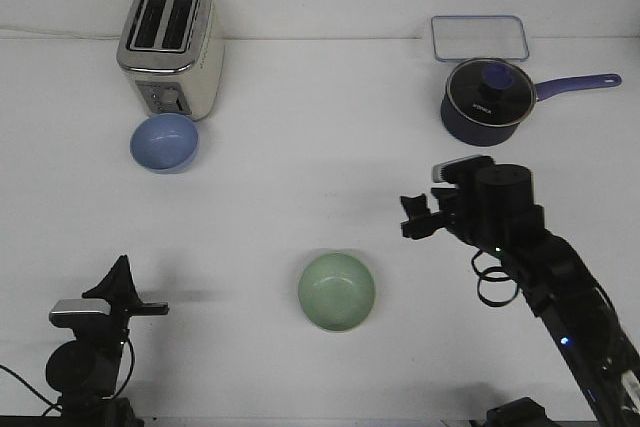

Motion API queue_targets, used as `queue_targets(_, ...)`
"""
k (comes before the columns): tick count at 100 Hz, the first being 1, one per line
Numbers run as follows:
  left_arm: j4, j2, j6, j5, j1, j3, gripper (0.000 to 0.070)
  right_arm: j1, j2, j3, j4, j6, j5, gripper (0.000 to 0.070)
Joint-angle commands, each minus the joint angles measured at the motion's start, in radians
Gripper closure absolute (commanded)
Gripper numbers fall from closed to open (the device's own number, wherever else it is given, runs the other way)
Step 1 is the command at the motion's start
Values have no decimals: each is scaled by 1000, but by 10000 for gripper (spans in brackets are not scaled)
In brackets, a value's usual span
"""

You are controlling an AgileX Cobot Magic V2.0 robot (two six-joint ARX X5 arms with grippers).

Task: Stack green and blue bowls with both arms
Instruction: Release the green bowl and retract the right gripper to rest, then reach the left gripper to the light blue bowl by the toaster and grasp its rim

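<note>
- left gripper (135,292) shut and empty, right gripper (412,219) open.
- green bowl (336,291) between both, apart from each.
- blue bowl (164,142) well beyond left jaws, touching toaster (170,47).

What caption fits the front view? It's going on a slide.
Before stacking: blue bowl beside the toaster, green bowl mid-table, between both arms.

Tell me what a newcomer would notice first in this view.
Likely the green bowl, alone near the front middle of the white table, between the two arms. Then the chrome toaster at the back left, with the blue bowl right in front of it, and the dark saucepan at the back right.
</note>
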Motion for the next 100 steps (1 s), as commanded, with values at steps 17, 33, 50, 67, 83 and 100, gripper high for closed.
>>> queue_targets(17, 18, 0, 5, 0, 0, -17, 685, -167, -166, -8, 23, -97, 14, 278)
queue_targets(33, 42, 0, -63, 0, 0, -15, 685, -245, -321, -142, 108, -110, 14, 278)
queue_targets(50, 50, 0, -299, 0, 0, 0, 689, -284, -508, -357, 256, -108, 14, 279)
queue_targets(67, 58, 2, -490, 0, 0, 69, 688, -292, -666, -518, 315, -109, 23, 279)
queue_targets(83, -85, 98, -427, 0, 1, 263, 688, -292, -767, -589, 307, -109, 31, 279)
queue_targets(100, -257, 375, -288, -4, 1, 550, 688, -292, -803, -592, 304, -109, 50, 279)
